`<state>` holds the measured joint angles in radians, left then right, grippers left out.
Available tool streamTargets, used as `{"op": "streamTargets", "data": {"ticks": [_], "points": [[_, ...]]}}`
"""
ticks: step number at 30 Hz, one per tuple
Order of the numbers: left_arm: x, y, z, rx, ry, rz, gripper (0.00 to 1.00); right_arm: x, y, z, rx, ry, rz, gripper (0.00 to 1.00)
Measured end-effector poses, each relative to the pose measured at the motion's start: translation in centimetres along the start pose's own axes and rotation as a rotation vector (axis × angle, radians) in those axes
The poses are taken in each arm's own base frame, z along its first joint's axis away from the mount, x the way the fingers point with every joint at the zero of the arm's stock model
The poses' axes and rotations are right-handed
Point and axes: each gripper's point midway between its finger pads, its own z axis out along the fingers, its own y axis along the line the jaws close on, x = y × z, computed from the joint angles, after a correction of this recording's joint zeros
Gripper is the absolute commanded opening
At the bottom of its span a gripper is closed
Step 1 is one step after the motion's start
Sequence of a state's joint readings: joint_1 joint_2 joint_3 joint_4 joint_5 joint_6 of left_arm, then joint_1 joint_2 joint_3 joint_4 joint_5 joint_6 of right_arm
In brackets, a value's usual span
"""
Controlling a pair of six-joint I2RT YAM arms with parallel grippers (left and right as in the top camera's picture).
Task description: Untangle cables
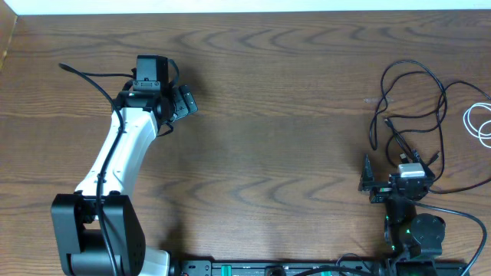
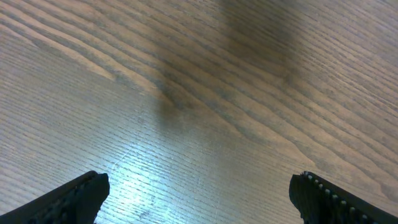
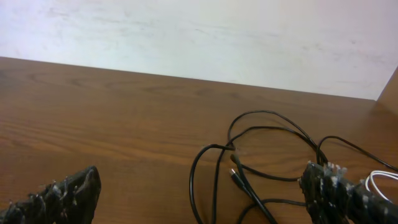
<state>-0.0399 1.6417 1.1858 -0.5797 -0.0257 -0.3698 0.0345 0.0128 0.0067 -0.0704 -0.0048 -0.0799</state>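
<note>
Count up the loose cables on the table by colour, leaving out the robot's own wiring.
black cable: 1
white cable: 1
total: 2

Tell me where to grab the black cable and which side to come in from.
Probably the left arc of the black cable: in the right wrist view it is a single strand, clear of the crossings further right. It lies flat on the table, so come straight down with the open right gripper, fingers straddling the strand.
</note>
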Motion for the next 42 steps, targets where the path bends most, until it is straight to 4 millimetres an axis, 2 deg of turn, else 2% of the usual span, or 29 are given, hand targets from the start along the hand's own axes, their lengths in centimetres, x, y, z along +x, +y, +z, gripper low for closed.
{"op": "streamTargets", "data": {"ticks": [5, 8, 16, 20, 29, 33, 37, 42], "points": [[0.0, 0.0, -0.1, 0.001, -0.002, -0.001, 0.98, 0.0, 0.0, 0.0, 0.0, 0.0, 0.0, 0.99], [-0.4, -0.1, -0.8, 0.01, -0.021, -0.002, 0.98, 0.0, 0.0, 0.0, 0.0, 0.0, 0.0, 0.99], [-2.6, -0.6, -6.3, 0.078, -0.166, -0.015, 0.98, 0.0, 0.0, 0.0, 0.0, 0.0, 0.0, 0.99], [-3.0, -0.7, -7.7, 0.094, -0.201, -0.018, 0.98, 0.0, 0.0, 0.0, 0.0, 0.0, 0.0, 0.99], [-3.0, 0.0, -7.6, 0.053, -0.209, -0.016, 0.98, 0.0, 0.0, 0.0, 0.0, 0.0, 0.0, 0.99], [-4.4, -0.2, -7.6, 0.053, -0.28, 0.015, 0.98, 0.0, 0.0, 0.0, 0.0, 0.0, 0.0, 0.99], [-5.6, -0.7, -6.4, 0.091, -0.396, 0.028, 0.98, 0.0, 0.0, 0.0, 0.0, -0.001, 0.0, 0.99], [-4.7, -0.6, -4.7, 0.149, -0.51, 0.026, 0.98, 0.0, 0.0, 0.0, 0.0, 0.0, 0.0, 0.99]]}}
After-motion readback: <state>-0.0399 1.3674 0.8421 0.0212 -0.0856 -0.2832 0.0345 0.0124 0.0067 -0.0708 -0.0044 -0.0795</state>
